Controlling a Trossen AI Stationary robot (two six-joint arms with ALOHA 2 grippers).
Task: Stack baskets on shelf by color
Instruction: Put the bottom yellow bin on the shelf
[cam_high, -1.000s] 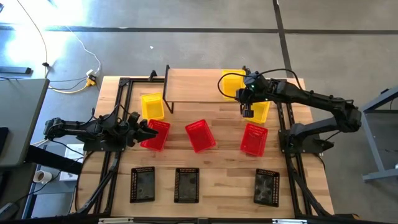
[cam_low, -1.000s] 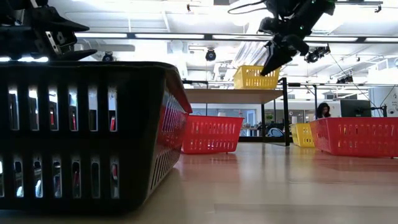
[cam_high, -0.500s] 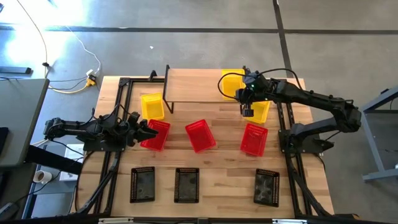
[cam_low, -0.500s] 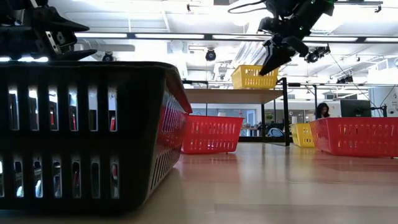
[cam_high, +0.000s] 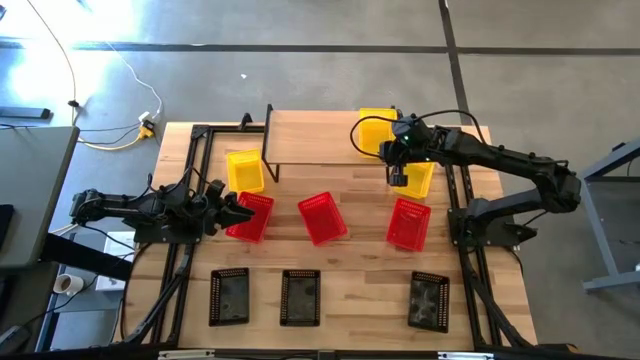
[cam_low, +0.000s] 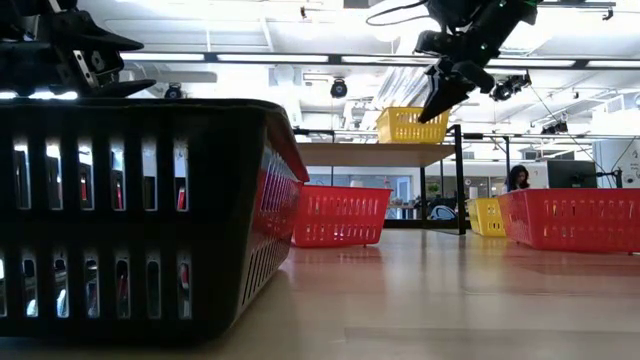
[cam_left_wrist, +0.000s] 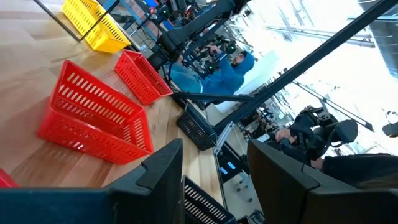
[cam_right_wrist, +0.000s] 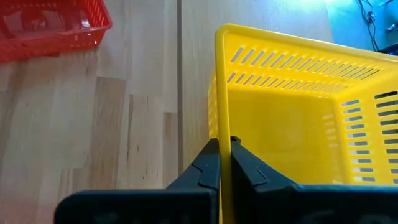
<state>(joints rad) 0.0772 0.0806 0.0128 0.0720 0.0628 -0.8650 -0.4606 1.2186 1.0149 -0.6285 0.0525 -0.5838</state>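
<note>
Slightly shifted since earlier, our right hand (cam_high: 397, 176) pinches 1 yellow plastic mesh basket's (cam_right_wrist: 298, 118) rim above the wooden surface (cam_high: 350, 250); our left hand (cam_high: 240, 211), spread, hovers by 1 red mesh basket (cam_high: 250, 216).

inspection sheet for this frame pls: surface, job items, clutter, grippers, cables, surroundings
Surface: wooden table, dry, nothing spilled.
Job's things: shelf holds one yellow basket; two more yellow, three red baskets and three black baskets on the table.
Clutter: nothing seen.
Grippers: right gripper shut on the wall of a yellow basket; left gripper open beside a red basket.
Cables: white cable on the floor.
Surroundings: person in a blue hood beyond the table.
</note>
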